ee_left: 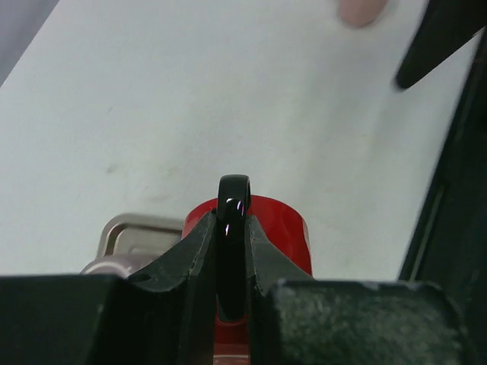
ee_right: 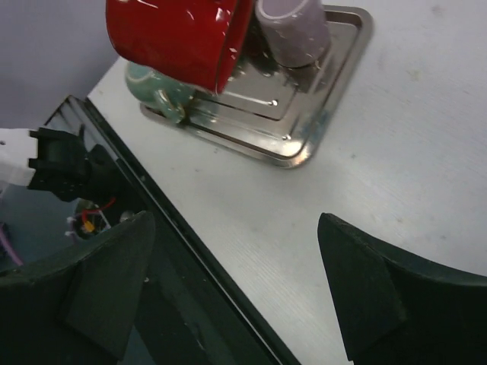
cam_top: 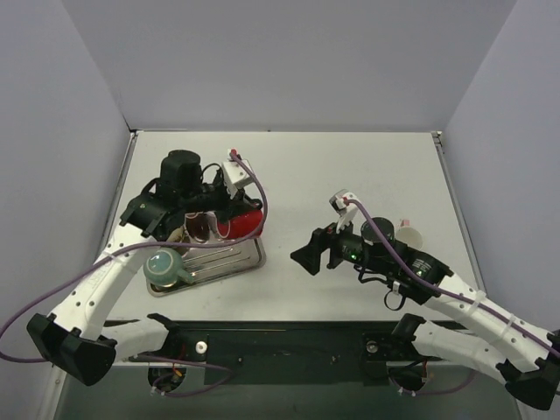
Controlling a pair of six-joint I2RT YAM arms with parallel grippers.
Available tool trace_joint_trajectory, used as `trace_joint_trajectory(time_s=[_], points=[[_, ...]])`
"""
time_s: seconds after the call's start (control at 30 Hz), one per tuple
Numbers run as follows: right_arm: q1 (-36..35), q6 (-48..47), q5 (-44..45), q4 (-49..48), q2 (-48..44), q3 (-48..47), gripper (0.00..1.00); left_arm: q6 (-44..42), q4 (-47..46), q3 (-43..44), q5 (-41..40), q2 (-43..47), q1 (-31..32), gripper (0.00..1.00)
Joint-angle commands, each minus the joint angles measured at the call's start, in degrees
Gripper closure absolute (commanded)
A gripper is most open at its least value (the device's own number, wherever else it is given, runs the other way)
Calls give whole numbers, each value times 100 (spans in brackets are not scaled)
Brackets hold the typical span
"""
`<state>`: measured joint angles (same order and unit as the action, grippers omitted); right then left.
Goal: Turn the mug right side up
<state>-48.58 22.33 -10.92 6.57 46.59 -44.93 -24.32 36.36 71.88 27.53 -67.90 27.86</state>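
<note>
You have a white table (cam_top: 350, 175) with a few faint marks on it. Plain grey-violet walls (cam_top: 289, 61) close it on three sides, and a black strip (cam_top: 289, 337) runs along the near edge.

At the left of the table stands a metal tray (ee_right: 304, 144). On it are a green mug (ee_right: 156, 87) at the near corner and a mauve cup (ee_right: 293, 30) farther back.

The left gripper (ee_left: 233, 228) is clamped on the black handle (ee_left: 233, 199) of the red mug (ee_right: 179, 38). This mug is over the tray, tipped on its side, with its mouth toward the tray's middle. It does not touch the tray.

The right gripper (ee_right: 236, 289) hangs over bare table to the right of the tray, its jaws spread wide and holding nothing.

Some things are hard to see. The right wrist view cuts off the top of the red mug and of the mauve cup. In the left wrist view the fingers (ee_left: 190, 258) cover most of the mug. A small pale cup (cam_top: 409, 236) beside the right arm is partly hidden by it.
</note>
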Motion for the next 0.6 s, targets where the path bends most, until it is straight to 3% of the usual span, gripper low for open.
trace_joint_trajectory(time_s=[0.0,0.2,0.3,0.37,0.4,0.43,0.47,0.53,0.57], points=[[-423,535,-332,-2132,421,-7,17,2296,-1015,512,2018,295,18,100],[-741,615,-148,-3011,737,-113,18,2897,-1430,503,2564,277,18,100],[-837,702,-173,-3240,991,-218,25,3291,-1841,363,2757,268,27,100],[-890,808,-419,-3451,1263,-340,36,3747,-2323,257,2872,251,27,100],[-916,843,-594,-3574,1352,-376,51,3820,-2518,213,2881,251,27,100],[-934,913,-674,-3618,1492,-472,59,3925,-2581,204,2881,242,18,100],[-926,931,-744,-3619,1537,-508,77,3934,-2616,195,2881,225,18,100],[-934,853,-423,-3297,1441,-534,100,3646,-2189,221,2715,216,-8,100],[-934,713,-202,-3050,1267,-604,100,3349,-1977,256,2549,216,-17,68]])
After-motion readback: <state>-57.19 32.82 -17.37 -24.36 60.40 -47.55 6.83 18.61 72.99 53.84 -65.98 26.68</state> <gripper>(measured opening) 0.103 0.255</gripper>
